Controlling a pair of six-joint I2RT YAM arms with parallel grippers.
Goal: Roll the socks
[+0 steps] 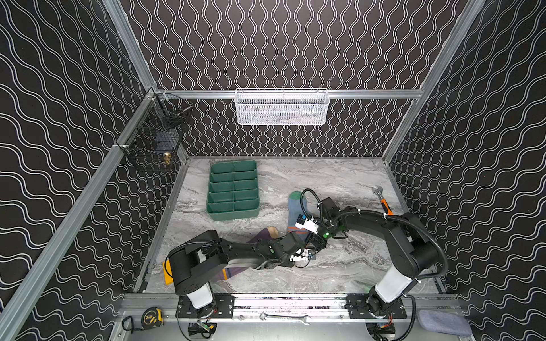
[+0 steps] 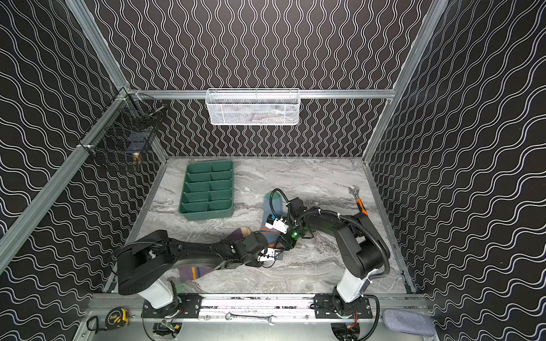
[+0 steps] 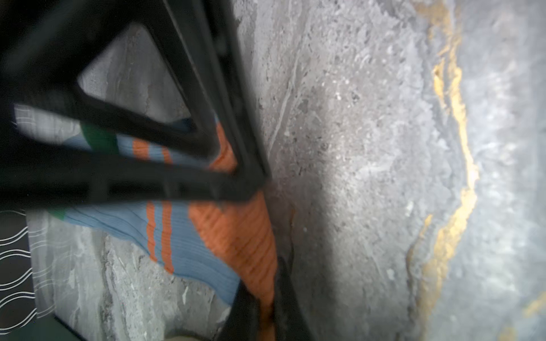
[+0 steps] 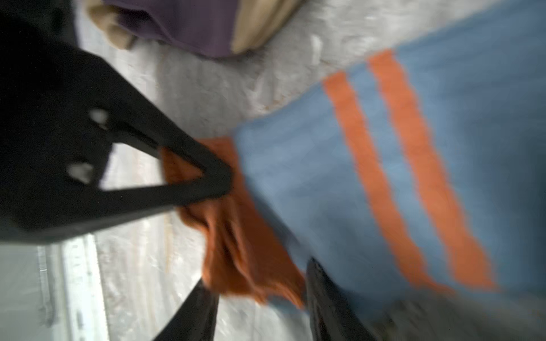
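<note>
The blue sock [image 1: 295,203] [image 2: 270,206] lies on the marble table, green toe toward the back, orange cuff toward the front. My left gripper [image 3: 266,295] [image 1: 308,251] is shut on the sock's orange cuff [image 3: 236,236]. My right gripper [image 4: 260,283] [image 1: 317,240] is open, with its fingers standing apart on either side of a bunched corner of the same cuff [image 4: 242,251]. The purple sock [image 1: 267,233] [image 4: 192,26] with a peach toe lies to the left, mostly hidden under my left arm.
A green divided tray [image 1: 233,190] sits at the back left. An orange-handled wrench [image 1: 382,200] lies at the right edge. On the walls hang a white basket [image 1: 280,107] and a black wire basket [image 1: 156,138]. On the front rail are a tape measure [image 1: 152,317], a spanner [image 1: 283,318] and a grey pad [image 1: 443,321].
</note>
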